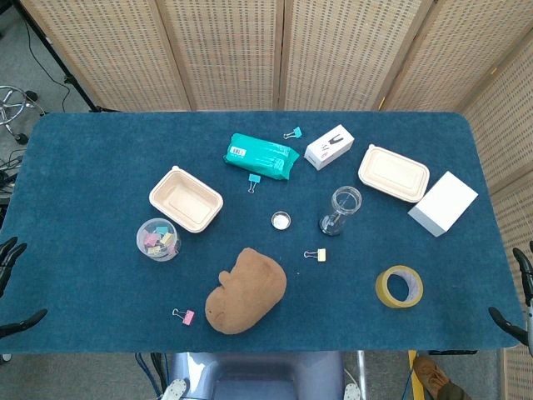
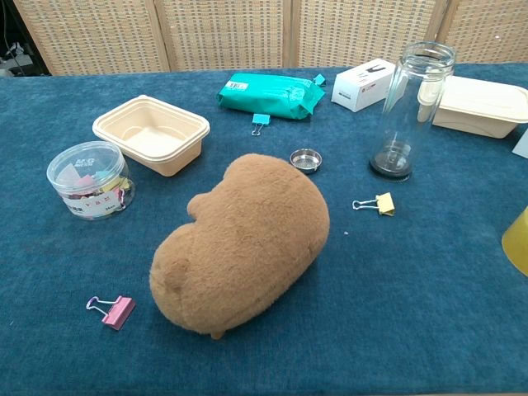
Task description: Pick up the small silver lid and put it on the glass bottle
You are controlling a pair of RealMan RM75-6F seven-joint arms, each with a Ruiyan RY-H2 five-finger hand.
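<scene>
The head view shows only the outermost parts of both hands, at the lower corners of the frame; the chest view shows neither. The left hand (image 1: 12, 283), black in colour, appears at the left edge as two separate dark fingers (image 1: 10, 252) pointing inward, one higher and one lower down, spread well apart from each other. The right hand (image 1: 518, 296), likewise black, appears at the right edge with the same arrangement: one dark tip higher, one lower, well apart. Nothing lies between the digits of either hand. The palms, wrists and arms are cut off by the frame edges.
</scene>
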